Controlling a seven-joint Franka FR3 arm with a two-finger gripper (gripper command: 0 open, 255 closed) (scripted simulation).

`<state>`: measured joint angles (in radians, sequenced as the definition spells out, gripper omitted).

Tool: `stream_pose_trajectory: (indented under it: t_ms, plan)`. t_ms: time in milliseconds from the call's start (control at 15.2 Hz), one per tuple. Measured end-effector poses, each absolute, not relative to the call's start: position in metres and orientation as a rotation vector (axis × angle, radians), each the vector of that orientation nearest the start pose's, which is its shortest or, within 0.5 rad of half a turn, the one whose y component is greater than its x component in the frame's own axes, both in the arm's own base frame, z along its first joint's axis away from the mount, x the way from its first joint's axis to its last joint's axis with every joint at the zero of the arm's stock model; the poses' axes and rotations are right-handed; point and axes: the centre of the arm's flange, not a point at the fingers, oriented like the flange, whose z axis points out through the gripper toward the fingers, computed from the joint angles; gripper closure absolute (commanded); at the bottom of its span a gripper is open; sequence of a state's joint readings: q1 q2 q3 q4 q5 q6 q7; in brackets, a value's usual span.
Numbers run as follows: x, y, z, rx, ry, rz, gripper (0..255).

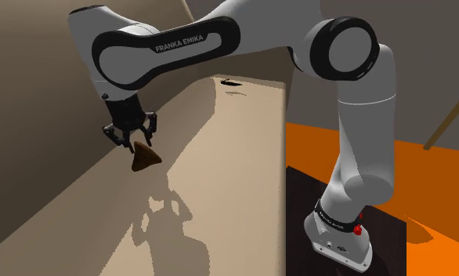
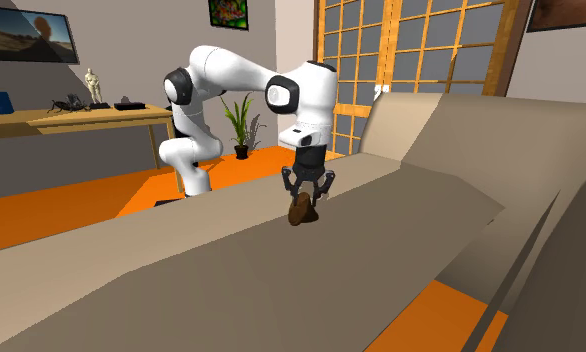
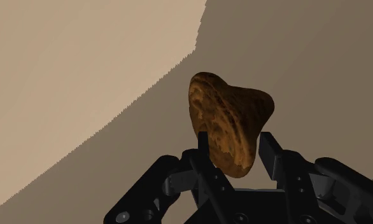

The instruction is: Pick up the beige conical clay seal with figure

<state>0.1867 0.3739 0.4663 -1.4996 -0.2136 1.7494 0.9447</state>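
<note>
Seal: reads brown, not beige. Mottled rough texture, stubby cone, broad end lumpy with two lobes. Gripper is pinching it, black fingers clamped on the narrow end. Long axis runs roughly along the fingers, slightly tilted. The broad end points down, away from the hand. Seal hangs over the plain matte beige surface, at the shoulder view's left. Its shadow falls apart from it, nearer the camera.
</note>
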Motion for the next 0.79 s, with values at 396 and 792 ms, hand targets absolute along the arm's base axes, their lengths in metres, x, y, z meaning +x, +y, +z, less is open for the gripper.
stream_pose_trajectory:
  t_ms: [396,792]
  plan:
    - [0.554,0.349,0.467,-3.202,0.428,0.045,255]
    - [0.554,0.349,0.495,-3.203,0.429,0.047,255]
